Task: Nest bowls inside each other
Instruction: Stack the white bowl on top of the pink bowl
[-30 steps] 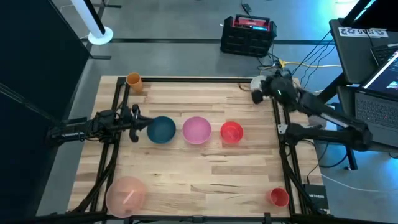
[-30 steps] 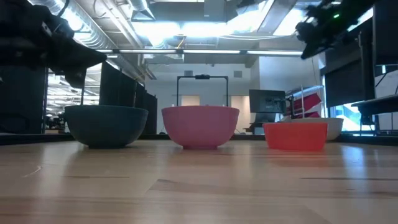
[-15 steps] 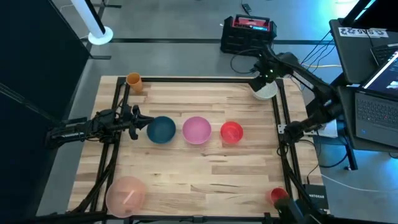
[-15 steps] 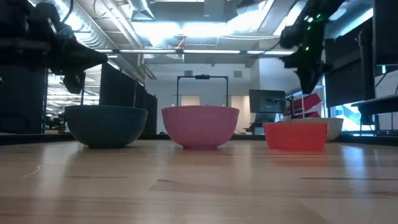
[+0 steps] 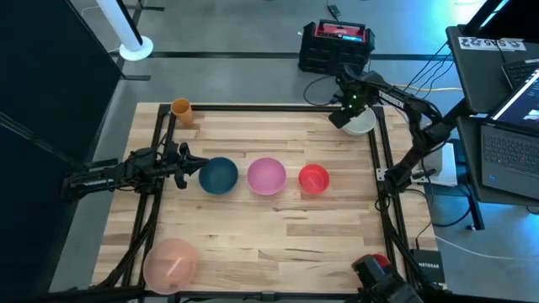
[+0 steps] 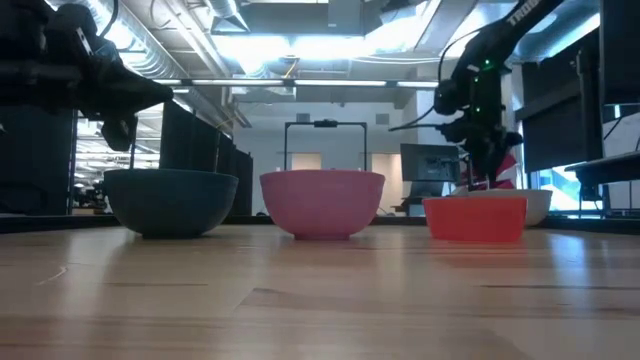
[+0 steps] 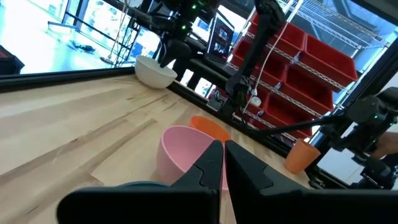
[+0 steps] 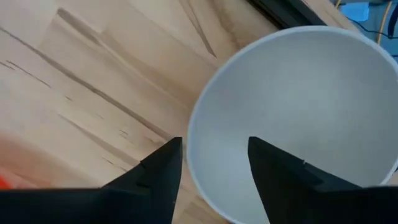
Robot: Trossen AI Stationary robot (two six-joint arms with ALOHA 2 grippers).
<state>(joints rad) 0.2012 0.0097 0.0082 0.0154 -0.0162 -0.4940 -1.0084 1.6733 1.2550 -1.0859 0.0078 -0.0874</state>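
Three bowls stand in a row mid-table: dark blue (image 5: 218,176), opaque pink (image 5: 266,175), red (image 5: 313,178). The white bowl (image 5: 364,123) sits at the far right corner. The translucent pale-pink bowl (image 5: 173,261) is at the near left. My right gripper (image 8: 214,149) hangs open above the white bowl (image 8: 298,118), pointing down. One finger is over the bowl's inside and one is outside its rim (image 8: 191,134), touching nothing. My left gripper (image 5: 187,162) stays shut and level, just left of the dark blue bowl.
An orange cup (image 5: 181,108) stands at the far left corner and a red cup (image 5: 376,263) at the near right, partly behind an arm part. Black rails (image 5: 381,168) run along the table's sides. Bare wood lies nearer than the bowl row.
My right arm has swung out over the far right corner. Its gripper has tipped to point down and has sunk toward the white bowl. The bowls have not moved.
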